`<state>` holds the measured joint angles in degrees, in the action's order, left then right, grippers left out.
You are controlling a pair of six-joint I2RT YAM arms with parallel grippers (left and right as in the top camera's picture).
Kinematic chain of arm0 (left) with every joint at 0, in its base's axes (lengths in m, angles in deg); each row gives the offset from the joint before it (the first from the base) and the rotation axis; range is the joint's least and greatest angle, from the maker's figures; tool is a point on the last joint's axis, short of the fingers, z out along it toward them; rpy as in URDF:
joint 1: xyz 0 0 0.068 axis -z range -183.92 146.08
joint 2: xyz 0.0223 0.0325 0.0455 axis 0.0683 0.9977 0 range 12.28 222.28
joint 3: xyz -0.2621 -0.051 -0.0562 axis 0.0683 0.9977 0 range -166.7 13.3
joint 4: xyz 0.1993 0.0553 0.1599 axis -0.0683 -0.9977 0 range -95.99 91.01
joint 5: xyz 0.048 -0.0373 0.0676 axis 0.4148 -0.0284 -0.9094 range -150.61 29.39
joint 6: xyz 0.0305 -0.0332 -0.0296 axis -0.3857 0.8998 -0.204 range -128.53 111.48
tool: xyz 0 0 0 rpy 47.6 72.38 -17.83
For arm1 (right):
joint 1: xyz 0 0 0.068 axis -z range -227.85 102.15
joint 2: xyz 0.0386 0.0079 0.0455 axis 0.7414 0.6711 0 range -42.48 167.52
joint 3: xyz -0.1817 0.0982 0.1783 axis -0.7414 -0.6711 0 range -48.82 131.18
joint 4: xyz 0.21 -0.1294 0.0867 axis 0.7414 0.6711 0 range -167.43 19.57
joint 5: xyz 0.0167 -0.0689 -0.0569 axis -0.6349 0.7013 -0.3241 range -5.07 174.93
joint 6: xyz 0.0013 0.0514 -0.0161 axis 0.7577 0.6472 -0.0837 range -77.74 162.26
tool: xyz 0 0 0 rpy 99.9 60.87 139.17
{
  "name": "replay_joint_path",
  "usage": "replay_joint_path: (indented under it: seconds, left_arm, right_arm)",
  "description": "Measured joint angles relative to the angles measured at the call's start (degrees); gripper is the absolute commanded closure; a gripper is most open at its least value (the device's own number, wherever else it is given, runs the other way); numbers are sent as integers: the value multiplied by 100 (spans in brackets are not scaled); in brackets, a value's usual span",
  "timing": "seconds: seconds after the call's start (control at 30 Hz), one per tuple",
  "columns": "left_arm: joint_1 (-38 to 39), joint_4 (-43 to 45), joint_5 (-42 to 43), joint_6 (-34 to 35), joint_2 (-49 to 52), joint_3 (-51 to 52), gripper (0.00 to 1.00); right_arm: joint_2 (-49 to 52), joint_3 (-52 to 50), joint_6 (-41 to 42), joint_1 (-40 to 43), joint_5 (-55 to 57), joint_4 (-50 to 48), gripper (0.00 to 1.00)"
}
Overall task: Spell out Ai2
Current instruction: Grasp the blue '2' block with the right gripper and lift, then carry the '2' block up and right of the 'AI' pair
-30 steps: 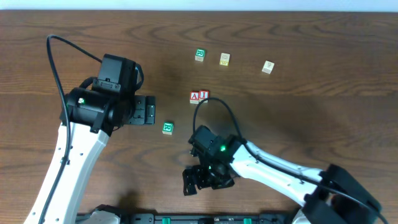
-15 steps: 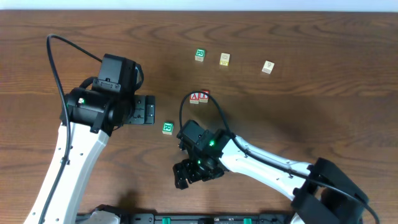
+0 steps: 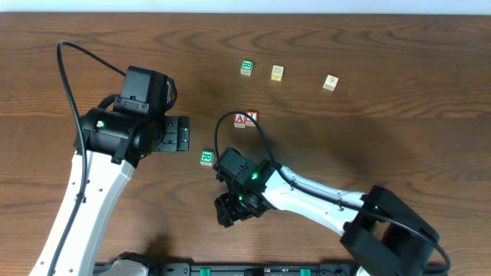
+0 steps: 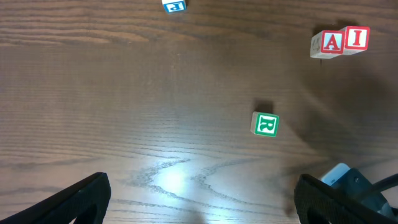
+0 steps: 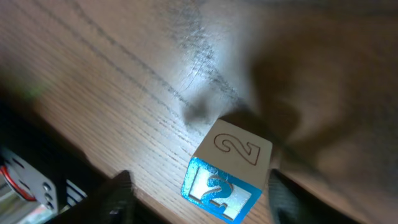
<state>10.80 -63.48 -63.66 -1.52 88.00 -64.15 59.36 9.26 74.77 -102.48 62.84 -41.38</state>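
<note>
Overhead: A-I pair (image 3: 245, 118), touching, centre frame, so the word is begun. The right gripper (image 3: 229, 211), low centre, hides the third piece. The left gripper (image 3: 175, 136) hangs at left, clear of the work.
Left wrist: jaws wide, empty.
Right wrist: 2 block (image 5: 227, 169), lower centre on the table. Jaws wide astride it, not closed, evidently positioned to grasp.

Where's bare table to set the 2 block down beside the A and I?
Right of the I block the table is bare, up to the far beige block. Left of the A block is crowded: green R block, left gripper.
</note>
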Motion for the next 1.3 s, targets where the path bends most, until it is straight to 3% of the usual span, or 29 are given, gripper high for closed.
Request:
replay_joint_path:
  seconds: [0.07,0.17,0.3,0.93,1.3]
  left_arm:
    - [2,-2,0,0,0,2,4]
    - [2,-2,0,0,0,2,5]
    - [2,-2,0,0,0,0,5]
    - [2,-72,2,0,0,2,5]
    - [2,0,2,0,0,0,5]
  right_arm:
    - [0,0,-4,0,39,0,52]
    - [0,0,-7,0,107,-13,53]
    - [0,0,11,0,151,-15,66]
    - [0,15,-2,118,264,-4,66]
    - [0,61,-374,1375,634,35,65]
